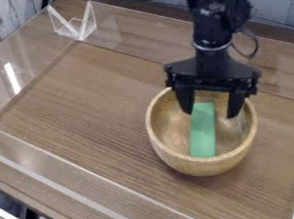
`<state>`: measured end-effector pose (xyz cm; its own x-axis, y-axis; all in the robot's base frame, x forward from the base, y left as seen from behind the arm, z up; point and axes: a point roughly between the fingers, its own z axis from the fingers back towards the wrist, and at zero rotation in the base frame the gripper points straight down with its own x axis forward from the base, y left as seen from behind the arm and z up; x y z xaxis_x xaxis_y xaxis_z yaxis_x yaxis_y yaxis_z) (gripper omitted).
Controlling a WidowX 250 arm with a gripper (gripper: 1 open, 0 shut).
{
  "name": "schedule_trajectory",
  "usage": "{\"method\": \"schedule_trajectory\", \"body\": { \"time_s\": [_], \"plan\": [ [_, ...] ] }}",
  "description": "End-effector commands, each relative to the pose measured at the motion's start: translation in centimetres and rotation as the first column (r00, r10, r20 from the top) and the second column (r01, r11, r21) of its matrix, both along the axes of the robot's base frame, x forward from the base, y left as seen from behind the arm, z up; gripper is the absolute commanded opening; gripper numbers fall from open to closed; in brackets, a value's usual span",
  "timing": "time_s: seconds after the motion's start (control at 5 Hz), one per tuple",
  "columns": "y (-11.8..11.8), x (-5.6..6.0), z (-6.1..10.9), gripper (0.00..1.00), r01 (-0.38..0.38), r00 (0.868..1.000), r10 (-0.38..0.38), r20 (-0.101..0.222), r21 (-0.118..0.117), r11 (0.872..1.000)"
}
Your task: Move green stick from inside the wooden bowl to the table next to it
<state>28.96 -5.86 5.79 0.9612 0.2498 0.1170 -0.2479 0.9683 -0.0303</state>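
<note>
The green stick (205,130) lies flat inside the wooden bowl (167,139), its length running from the far rim toward the near side. My gripper (214,101) hangs straight down over the bowl's far half, just above the stick's far end. Its two black fingers (188,97) stand wide apart, one on each side of the stick, with nothing between them. The bowl rests on the brown wood-grain table (81,99) at the right.
Low clear acrylic walls (42,165) edge the table on all sides. A small clear stand (72,23) sits at the far left corner. Bare tabletop stretches left of and in front of the bowl.
</note>
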Motion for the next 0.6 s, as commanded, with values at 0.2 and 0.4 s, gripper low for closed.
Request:
{"method": "schedule_trajectory", "body": {
  "time_s": [0.2,0.4],
  "plan": [
    [1.74,-0.29,1.10,1.00,0.074,0.995,-0.073,0.064,-0.009,0.997],
    [1.10,-0.11,1.49,1.00,0.059,0.996,-0.058,0.068,-0.008,0.998]
  ]
}}
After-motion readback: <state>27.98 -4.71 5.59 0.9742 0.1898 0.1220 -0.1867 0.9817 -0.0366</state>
